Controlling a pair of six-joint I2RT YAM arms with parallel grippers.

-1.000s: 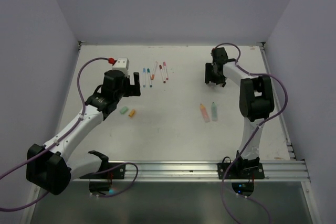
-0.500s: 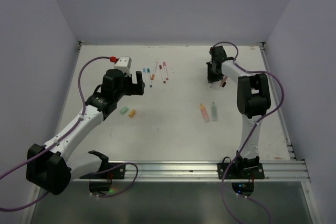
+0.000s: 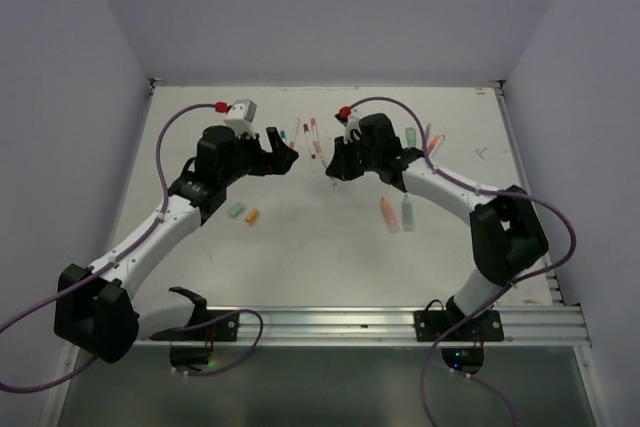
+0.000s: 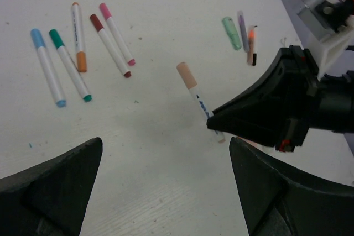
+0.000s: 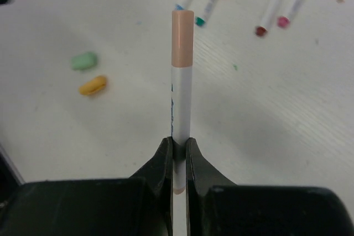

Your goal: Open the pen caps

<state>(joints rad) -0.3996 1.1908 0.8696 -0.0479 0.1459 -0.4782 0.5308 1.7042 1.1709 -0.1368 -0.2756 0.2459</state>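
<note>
Cap-pull setup I think: right gripper (image 5: pixel 178 146) is clamped on a white pen (image 5: pixel 179 95) held off the table, its peach cap (image 5: pixel 182 37) pointing past the left gripper (image 4: pixel 166 150), which gapes wide and empty. Next, left has to close on just the cap and pull straight. Both arms reach toward mid-table, facing each other

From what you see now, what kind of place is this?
Probably a robot test booth: plain grey walls close in a white tabletop, and two black-and-white arms stand bolted to a silver metal rail.
</note>
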